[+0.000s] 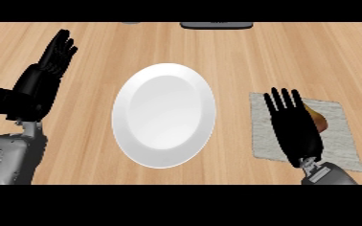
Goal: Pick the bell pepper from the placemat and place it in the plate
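Pepper [321,121] lies partly hidden behind right hand [297,130].

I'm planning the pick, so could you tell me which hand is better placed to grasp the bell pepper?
The right hand: it hovers open over the placemat, right beside the bell pepper. The left hand rests at the far left, with the plate between.

Left hand [50,69] resting open at the left edge, fingers straight and pointing up, right hand [295,124] open at lower right, fingers straight, grey forearms below both
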{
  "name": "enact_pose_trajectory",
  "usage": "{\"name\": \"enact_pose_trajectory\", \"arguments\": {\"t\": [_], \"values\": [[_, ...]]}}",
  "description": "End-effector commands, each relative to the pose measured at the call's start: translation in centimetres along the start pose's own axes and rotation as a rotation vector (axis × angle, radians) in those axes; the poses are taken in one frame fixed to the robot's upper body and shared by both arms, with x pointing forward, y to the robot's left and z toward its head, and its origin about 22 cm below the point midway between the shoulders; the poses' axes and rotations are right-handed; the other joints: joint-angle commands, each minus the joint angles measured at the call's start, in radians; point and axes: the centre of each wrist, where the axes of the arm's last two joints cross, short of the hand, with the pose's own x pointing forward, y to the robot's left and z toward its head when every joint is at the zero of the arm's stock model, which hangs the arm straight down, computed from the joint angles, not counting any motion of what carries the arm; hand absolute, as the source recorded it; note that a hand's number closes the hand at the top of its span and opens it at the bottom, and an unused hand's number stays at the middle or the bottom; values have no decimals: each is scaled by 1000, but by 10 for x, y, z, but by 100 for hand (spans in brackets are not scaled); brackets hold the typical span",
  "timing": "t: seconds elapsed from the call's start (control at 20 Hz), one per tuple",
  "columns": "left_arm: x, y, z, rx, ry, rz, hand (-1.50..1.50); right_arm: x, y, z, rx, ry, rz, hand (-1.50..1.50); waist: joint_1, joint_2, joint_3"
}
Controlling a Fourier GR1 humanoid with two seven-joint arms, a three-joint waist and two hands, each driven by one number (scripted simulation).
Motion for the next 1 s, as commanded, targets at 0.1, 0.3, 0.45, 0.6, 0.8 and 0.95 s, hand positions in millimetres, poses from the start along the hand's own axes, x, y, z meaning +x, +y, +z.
{"name": "enact_pose_trajectory", "arguments": {"t": [0.1,0.3,0.45,0.6,0.8,0.95], "values": [[-12,16,7,14,2,-3,0,-15,9,-2,34,4,-8,-150,-2,0,0],[-3,-10,20,-8,-8,-4,0,-27,44,-19,94,21,-12,-150,3,-1,0],[-7,-10,2,-6,0,4,0,-2,38,-32,88,24,20,-150,1,0,0],[14,-9,6,-4,4,5,0,-6,57,-38,94,45,16,-150,4,0,0],[-6,7,10,10,11,-7,0,-4,64,-37,94,69,73,-150,1,0,0],[10,-3,1,7,-5,0,0,-13,47,-54,-109,-63,28,150,11,2,1]]}}
